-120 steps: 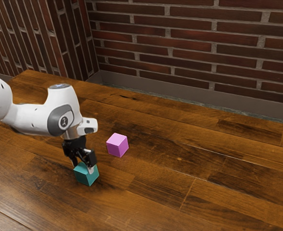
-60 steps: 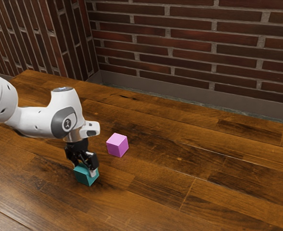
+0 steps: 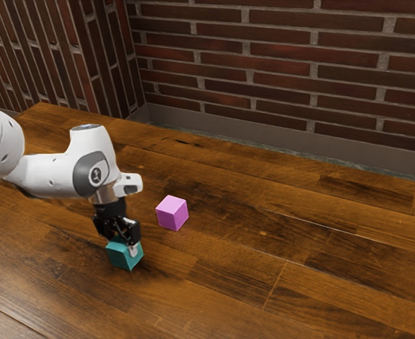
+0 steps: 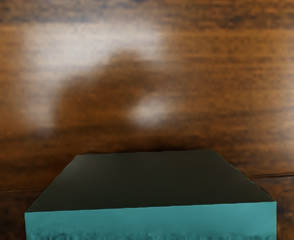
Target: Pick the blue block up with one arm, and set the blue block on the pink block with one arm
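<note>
1. the claw [image 3: 125, 241] is pinched shut on the blue block [image 3: 124, 257], gripping its top part from two sides.
2. the block hangs low by the floor [image 3: 278, 233], near the pink block [image 3: 172, 212] but apart from it.
3. it looks small, hard and light. its flat sides are good to pinch.
4. the side view shows the pink block. the wrist view shows the blue block's dark top and a shadow on the floor.

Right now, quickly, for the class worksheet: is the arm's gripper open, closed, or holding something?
Gripper: closed, holding the teal block between its two fingers.
</note>
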Robot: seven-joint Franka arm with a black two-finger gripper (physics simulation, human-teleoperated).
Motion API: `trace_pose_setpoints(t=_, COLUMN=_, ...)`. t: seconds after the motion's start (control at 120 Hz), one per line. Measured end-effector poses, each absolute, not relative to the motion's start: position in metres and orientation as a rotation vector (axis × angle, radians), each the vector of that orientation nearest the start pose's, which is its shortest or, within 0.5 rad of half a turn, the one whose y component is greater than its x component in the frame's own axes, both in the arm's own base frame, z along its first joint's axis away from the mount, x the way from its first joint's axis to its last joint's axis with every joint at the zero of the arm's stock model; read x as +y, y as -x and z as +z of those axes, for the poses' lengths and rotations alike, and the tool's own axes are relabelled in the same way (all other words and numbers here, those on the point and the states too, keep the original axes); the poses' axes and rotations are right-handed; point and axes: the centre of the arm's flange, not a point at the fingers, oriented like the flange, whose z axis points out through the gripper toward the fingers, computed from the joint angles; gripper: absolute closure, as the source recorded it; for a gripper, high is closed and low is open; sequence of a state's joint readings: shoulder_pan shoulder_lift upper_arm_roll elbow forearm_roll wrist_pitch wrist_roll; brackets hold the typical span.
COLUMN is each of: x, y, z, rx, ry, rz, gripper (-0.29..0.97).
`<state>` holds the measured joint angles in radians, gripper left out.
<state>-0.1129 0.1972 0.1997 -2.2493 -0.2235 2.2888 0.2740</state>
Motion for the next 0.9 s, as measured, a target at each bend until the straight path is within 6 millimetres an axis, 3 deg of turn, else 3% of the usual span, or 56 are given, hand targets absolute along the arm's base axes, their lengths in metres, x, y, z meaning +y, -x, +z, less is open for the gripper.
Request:
trace_pose_setpoints(t=0.108, x=0.053, y=-0.531, z=0.283, rx=0.026, ry=3.263, rz=0.202, gripper=0.41)
trace_pose_setpoints(t=0.275, x=0.050, y=-0.579, z=0.365, rx=0.116, ry=3.198, rz=0.059, gripper=0.44)
trace_pose_setpoints(t=0.383, x=0.041, y=-0.603, z=0.392, rx=0.154, ry=3.162, rz=0.037, gripper=0.45)
trace_pose_setpoints(t=0.483, x=0.012, y=-0.636, z=0.393, rx=0.219, ry=3.135, rz=0.030, gripper=0.45)
trace_pose_setpoints(t=0.658, x=-0.015, y=-0.656, z=0.382, rx=0.240, ry=3.134, rz=0.057, gripper=0.44)
trace_pose_setpoints(t=0.9, x=-0.009, y=-0.677, z=0.363, rx=0.145, ry=3.151, rz=0.078, gripper=0.44)
